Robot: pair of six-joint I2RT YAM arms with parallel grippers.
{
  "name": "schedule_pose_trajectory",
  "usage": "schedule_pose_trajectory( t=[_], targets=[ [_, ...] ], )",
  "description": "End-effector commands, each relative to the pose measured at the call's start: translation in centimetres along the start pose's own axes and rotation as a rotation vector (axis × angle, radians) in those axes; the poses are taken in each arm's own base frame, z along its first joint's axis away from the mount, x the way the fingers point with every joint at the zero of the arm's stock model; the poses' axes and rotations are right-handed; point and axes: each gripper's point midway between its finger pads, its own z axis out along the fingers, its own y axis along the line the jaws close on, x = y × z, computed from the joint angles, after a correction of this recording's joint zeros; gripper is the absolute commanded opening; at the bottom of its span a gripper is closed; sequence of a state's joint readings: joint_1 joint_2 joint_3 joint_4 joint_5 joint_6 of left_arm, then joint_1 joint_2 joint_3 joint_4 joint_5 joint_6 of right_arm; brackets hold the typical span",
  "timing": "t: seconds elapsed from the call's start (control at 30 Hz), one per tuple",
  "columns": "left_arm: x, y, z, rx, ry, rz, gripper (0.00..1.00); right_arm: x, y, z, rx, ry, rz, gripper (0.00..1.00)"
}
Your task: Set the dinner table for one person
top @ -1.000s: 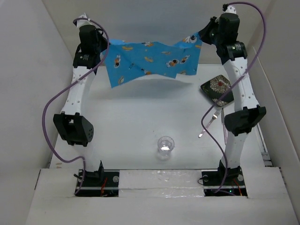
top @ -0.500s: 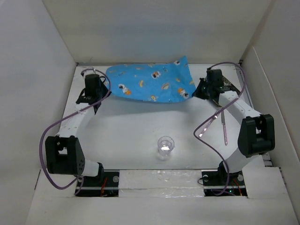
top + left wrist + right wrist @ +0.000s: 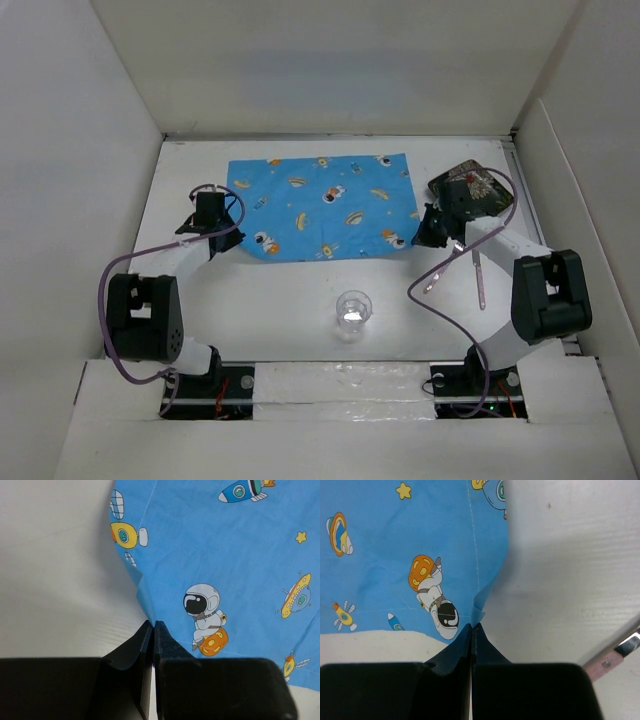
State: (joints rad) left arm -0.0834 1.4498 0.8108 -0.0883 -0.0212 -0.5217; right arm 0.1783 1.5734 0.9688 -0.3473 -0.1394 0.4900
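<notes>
While both arms reach in low from the near edge, the white table (image 3: 300,300) fills the floor of the enclosure in the top view, walled on three sides.

- Cloth (image 3: 325,205): blue, printed with astronauts and rockets. It lies spread nearly flat on the far half of the table, toward 12 o'clock from the table's centre.
- Left gripper (image 3: 222,238): at the cloth's 8 o'clock corner. In its wrist view the jaws (image 3: 153,625) are pressed together, and a raised fold of the cloth's edge runs up into the tips, so it is pinching the cloth.
- Right gripper (image 3: 425,235): at the cloth's 4 o'clock corner. Its jaws (image 3: 471,627) are also closed, with a small lifted fold of the hem caught between the tips.
- Cup (image 3: 353,310): clear, upright, at 6 o'clock from the cloth and well apart from it.
- Plate (image 3: 470,185): dark and patterned, at 2 o'clock, just beside the cloth's right edge.
- Utensil (image 3: 478,280): pink handle, lying on the table at 4 o'clock, partly under the right arm.
</notes>
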Motion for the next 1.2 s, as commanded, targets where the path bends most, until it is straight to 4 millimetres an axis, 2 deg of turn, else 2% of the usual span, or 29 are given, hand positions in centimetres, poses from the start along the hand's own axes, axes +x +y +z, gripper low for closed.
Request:
schedule_pose_trajectory(
  t=[0.0,0.07,0.2,0.57,0.8,1.0,1.07,1.1,1.17],
  targets=[
    [-0.2,-0.3,-1.6,0.028,-0.016,-0.025,0.0,0.5,0.7,-1.8,-0.038,-0.02,-0.015,0.0],
    [0.5,0.2,-1.7,0.013,0.003,-0.028,0.0,1.7,0.0,-1.9,-0.03,0.0,-0.01,0.0],
    [1.0,0.6,-2.6,0.008,0.007,-0.035,0.0,2.9,-0.9,-2.5,-0.004,0.008,-0.008,0.0],
    [4.2,1.8,-3.6,0.007,0.081,-0.044,0.0,4.4,-2.0,-2.4,0.029,0.044,0.005,0.0],
    [4.9,2.7,-3.3,-0.027,0.097,-0.04,0.0,5.2,-2.1,-2.1,0.037,0.066,-0.004,0.0],
    [4.5,2.5,-3.3,-0.028,0.092,-0.037,0.0,5.8,-1.9,-1.9,0.046,0.083,-0.008,0.0],
    [4.2,3.1,-3.2,-0.06,0.076,-0.032,0.08,5.6,-2.0,-1.9,0.054,0.076,-0.007,0.0],
    [4.2,3.1,-3.2,-0.06,0.076,-0.032,0.08,5.7,-2.1,-2.0,0.057,0.08,-0.007,0.01],
    [4.1,3.0,-3.1,-0.061,0.077,-0.03,0.18,5.5,-2.3,-2.1,0.07,0.072,-0.006,0.09]
  ],
)
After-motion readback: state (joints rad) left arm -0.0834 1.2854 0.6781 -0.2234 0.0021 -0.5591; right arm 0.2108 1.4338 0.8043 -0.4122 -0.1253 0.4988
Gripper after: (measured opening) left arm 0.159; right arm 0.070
